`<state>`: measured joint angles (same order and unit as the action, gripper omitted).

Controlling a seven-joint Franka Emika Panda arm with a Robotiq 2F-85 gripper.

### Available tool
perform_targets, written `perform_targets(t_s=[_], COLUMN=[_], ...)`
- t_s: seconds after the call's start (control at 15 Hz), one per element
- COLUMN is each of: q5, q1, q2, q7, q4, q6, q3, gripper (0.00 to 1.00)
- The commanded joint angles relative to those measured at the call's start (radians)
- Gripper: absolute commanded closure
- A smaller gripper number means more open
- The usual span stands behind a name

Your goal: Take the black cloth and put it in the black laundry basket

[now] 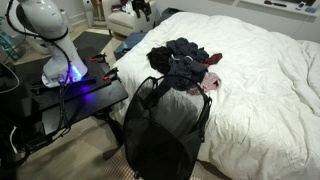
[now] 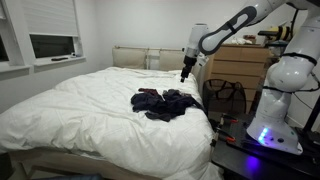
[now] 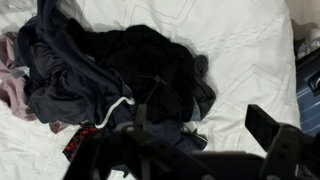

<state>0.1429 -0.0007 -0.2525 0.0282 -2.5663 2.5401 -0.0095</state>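
Observation:
A pile of dark clothes lies on the white bed. A black cloth (image 3: 150, 55) sits on top of the pile (image 1: 182, 55), which shows in both exterior views (image 2: 165, 103). The black mesh laundry basket (image 1: 165, 125) stands on the floor against the bed's edge, also seen beside the bed (image 2: 226, 95). My gripper (image 2: 185, 70) hangs high above the bed, beyond the pile, and shows at the top of an exterior view (image 1: 143, 8). In the wrist view its fingers (image 3: 200, 135) are spread apart with nothing between them.
The white bed (image 2: 80, 105) fills most of the scene. The robot base (image 1: 60, 60) stands on a dark stand by the bed. A wooden dresser (image 2: 240, 65) is behind the basket. A pink garment (image 3: 12, 85) lies at the pile's edge.

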Motion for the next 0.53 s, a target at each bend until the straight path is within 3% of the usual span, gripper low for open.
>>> perform_targets(t_s=[0.0, 0.47], q5=[0.039, 0.127], q1=[-0.034, -0.083], q2=[0.076, 0.287], q7=[0.058, 0.066], q4=[-0.012, 0.047], q6=[0.102, 0.268], q3=[-0.023, -0.061], gripper=[0.0, 0.0])
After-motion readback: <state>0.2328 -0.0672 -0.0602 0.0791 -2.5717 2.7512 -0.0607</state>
